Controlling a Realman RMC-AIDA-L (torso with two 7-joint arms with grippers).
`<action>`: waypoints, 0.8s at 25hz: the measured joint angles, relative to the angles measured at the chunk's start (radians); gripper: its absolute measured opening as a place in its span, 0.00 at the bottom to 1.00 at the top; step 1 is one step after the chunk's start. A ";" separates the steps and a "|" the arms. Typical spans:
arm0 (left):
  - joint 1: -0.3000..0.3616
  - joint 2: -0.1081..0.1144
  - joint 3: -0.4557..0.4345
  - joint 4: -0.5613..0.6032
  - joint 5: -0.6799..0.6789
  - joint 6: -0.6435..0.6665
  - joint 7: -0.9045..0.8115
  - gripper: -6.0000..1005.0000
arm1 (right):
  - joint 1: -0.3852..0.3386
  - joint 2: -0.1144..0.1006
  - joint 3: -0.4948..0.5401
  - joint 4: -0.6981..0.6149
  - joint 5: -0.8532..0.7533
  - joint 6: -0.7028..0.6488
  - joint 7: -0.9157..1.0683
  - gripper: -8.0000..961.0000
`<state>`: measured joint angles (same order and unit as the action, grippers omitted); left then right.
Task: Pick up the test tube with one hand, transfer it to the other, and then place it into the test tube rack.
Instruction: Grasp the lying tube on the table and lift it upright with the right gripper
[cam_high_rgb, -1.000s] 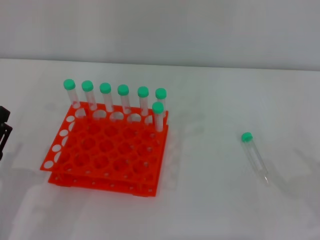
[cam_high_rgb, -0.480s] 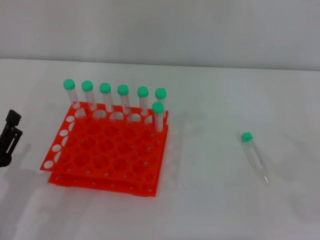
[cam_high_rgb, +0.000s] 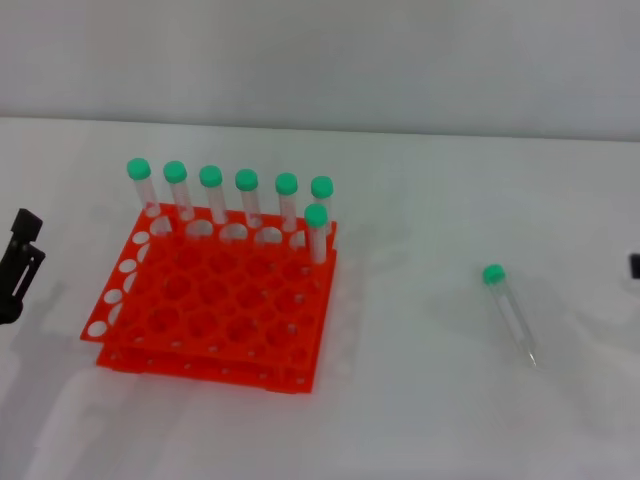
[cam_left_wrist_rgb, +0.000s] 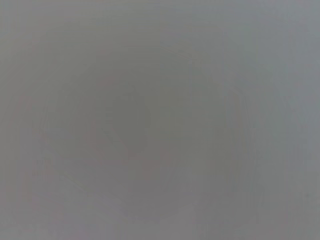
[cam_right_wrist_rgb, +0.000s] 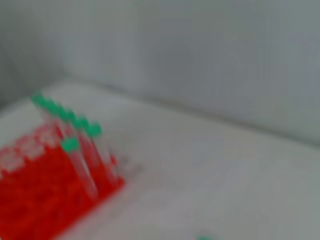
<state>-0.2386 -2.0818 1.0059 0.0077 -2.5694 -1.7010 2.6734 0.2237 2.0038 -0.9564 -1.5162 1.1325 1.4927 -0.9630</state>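
The test tube (cam_high_rgb: 510, 311) lies flat on the white table at the right, green cap toward the back and pointed tip toward the front. The orange-red test tube rack (cam_high_rgb: 205, 300) stands left of centre and also shows blurred in the right wrist view (cam_right_wrist_rgb: 35, 200). My left gripper (cam_high_rgb: 18, 265) hangs at the far left, beside the rack and apart from it. Only a dark sliver of my right gripper (cam_high_rgb: 635, 265) shows at the right edge, well clear of the lying tube. The left wrist view is plain grey.
Several green-capped tubes (cam_high_rgb: 248, 195) stand upright in the rack's back row, and one more (cam_high_rgb: 317, 232) stands in the second row at its right end. A grey wall (cam_high_rgb: 320, 60) closes off the table's far edge. Bare white table lies between rack and loose tube.
The left gripper came in from the left edge toward the rack, then nearly stopped. A dark bit of the right gripper has appeared at the right edge. The tube has not moved.
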 joint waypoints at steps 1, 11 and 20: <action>-0.001 0.000 0.000 0.000 -0.001 0.000 0.000 0.75 | 0.006 0.000 -0.058 -0.061 -0.071 -0.017 0.081 0.89; -0.007 0.000 0.002 0.000 0.008 0.002 0.010 0.75 | 0.102 0.004 -0.496 -0.251 -0.456 -0.086 0.472 0.89; -0.001 -0.001 -0.003 0.000 0.007 0.009 0.018 0.75 | 0.129 0.006 -0.620 -0.201 -0.549 -0.141 0.560 0.89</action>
<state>-0.2396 -2.0831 1.0028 0.0076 -2.5629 -1.6923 2.6912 0.3522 2.0095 -1.5769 -1.7175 0.5837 1.3512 -0.4033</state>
